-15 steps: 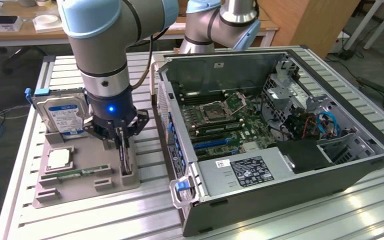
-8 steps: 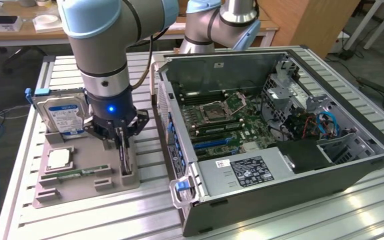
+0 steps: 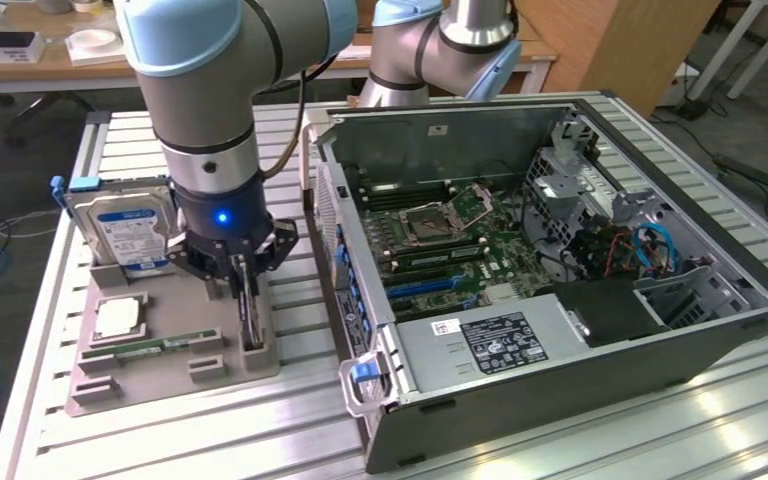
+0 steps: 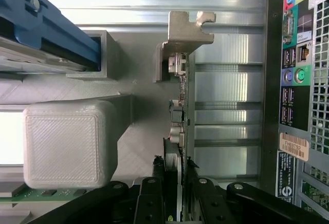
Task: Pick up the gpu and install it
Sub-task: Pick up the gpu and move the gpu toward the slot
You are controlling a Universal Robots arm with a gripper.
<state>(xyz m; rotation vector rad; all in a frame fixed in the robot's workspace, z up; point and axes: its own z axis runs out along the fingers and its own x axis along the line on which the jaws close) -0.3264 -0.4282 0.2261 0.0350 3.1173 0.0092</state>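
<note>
The gpu (image 4: pixel 183 106) stands on edge in a slot of the grey holder tray (image 3: pixel 171 375), its silver end bracket (image 4: pixel 187 29) pointing away from the wrist. In the exterior view the gpu (image 3: pixel 249 322) is a thin dark strip at the tray's right side, beside the open computer case (image 3: pixel 558 250). My gripper (image 3: pixel 239 283) reaches straight down onto it. In the wrist view my gripper (image 4: pixel 175 196) has one black finger (image 4: pixel 153 196) on each side of the card's top edge, pressed against it. The card still sits in its slot.
The tray also holds a blue-labelled hard drive (image 3: pixel 124 230), a square processor (image 3: pixel 117 318) and a narrow memory stick (image 3: pixel 157 347). The case's rear port panel (image 4: pixel 295 75) is close beside the card. A second arm's base (image 3: pixel 438 50) stands behind the case.
</note>
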